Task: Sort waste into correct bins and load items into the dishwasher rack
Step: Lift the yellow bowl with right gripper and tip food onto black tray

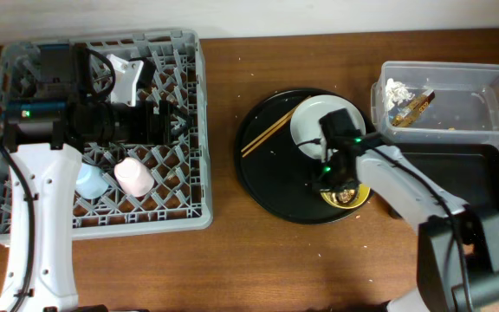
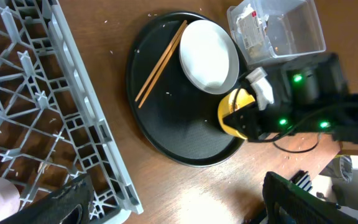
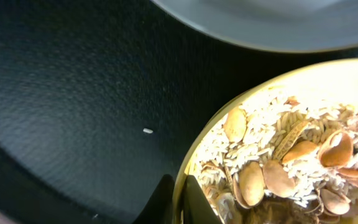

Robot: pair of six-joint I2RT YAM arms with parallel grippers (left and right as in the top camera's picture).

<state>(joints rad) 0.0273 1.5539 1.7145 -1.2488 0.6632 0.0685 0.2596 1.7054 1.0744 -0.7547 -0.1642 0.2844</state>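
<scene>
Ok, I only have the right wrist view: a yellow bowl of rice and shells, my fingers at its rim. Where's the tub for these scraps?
Observer: The black tub stands off the round black tray, to the right of the yellow bowl and in front of the clear tub.
Operator: Is anything in the clear tub already?
Observer: Yes: crumpled white tissue and the brown-gold wrapper strip, at the end nearest the bowl.
Operator: And the chopsticks?
Observer: The chopsticks lie on the round black tray, just left of the white plate.
</scene>
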